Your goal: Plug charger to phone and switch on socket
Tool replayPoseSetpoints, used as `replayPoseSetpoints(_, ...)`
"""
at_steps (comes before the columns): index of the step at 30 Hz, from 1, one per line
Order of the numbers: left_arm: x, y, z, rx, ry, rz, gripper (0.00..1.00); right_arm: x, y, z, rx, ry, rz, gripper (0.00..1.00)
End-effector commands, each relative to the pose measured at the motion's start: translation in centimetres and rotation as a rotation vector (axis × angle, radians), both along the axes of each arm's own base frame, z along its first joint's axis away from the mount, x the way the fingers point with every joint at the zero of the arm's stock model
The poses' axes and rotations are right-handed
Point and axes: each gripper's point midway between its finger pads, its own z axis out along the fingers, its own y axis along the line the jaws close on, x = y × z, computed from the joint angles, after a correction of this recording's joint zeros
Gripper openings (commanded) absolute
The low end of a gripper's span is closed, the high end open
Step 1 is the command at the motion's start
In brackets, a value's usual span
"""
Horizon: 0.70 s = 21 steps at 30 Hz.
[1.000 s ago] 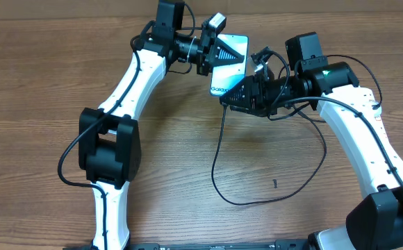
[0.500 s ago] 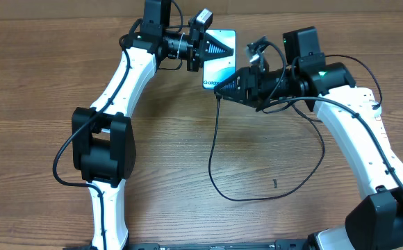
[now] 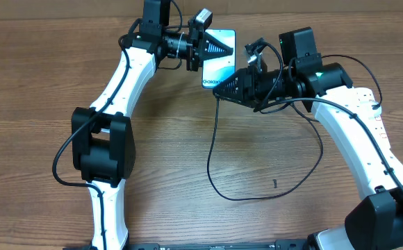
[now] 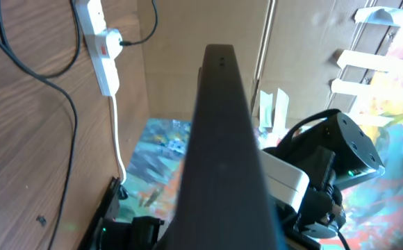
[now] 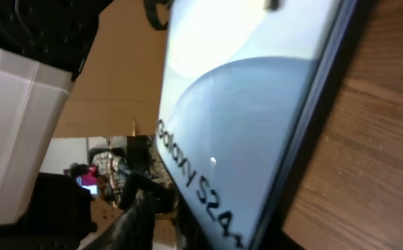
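1. Phone (image 3: 219,69) is held up over the far part of the table (image 3: 42,104), with its lit screen facing up in the overhead view. Bare wood stretches out on the phone's near side and to its left. The phone is lifted off the wood.
2. The left gripper (image 3: 222,47) is clamped on the phone from the left, its dark fingers lying across the far half of the screen. In the left wrist view the phone's black edge runs straight out from the camera.
3. The right gripper (image 3: 221,91) sits at the phone's near end, just beside the "Galaxy" lettering. It appears partly closed on the end of the charger (image 3: 211,160), whose cable stops at the gripper's tip. The plug tip itself is hidden.
4. From the phone's near end the charger drops toward the near edge, sweeps into one wide loop, and climbs back under the right arm.
5. The socket (image 4: 99,48) shows in the left wrist view and, beside the right arm, in the overhead view: a white strip with a red switch and a black plug, well apart from the phone.
6. The right arm and its black wires crowd the phone's right side.
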Motion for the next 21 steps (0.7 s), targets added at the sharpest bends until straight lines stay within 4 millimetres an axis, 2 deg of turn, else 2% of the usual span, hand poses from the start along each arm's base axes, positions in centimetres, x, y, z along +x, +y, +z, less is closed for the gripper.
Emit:
replayPoseSetpoints(1, -0.2, -0.2, 2.4, -0.007, -0.023, 0.003, 0.04, -0.3, 0.5, 1.0, 0.022, -0.016, 0.012, 0.40)
replayPoseSetpoints(8, 0.4, -0.4, 3.6, -0.022, -0.036, 0.008, 0.04, -0.1, 0.6, 1.3, 0.035, -0.001, 0.000, 0.41)
replayPoseSetpoints(12, 0.5, -0.4, 3.9, -0.027, -0.048, 0.007, 0.04, -0.1, 0.6, 1.4, 0.040, -0.003, 0.003, 0.37)
replayPoseSetpoints(15, 0.3, -0.4, 4.0, -0.031, -0.048, -0.003, 0.04, -0.1, 0.6, 1.4, 0.042, -0.008, 0.004, 0.26)
replayPoseSetpoints(18, 0.2, -0.4, 4.0, -0.033, -0.048, -0.008, 0.04, 0.0, 0.7, 1.5, 0.043, -0.011, 0.004, 0.04)
replayPoseSetpoints(21, 0.2, -0.4, 4.0, -0.033, -0.048, -0.009, 0.04, 0.0, 0.7, 1.5, 0.043, -0.012, 0.003, 0.04)
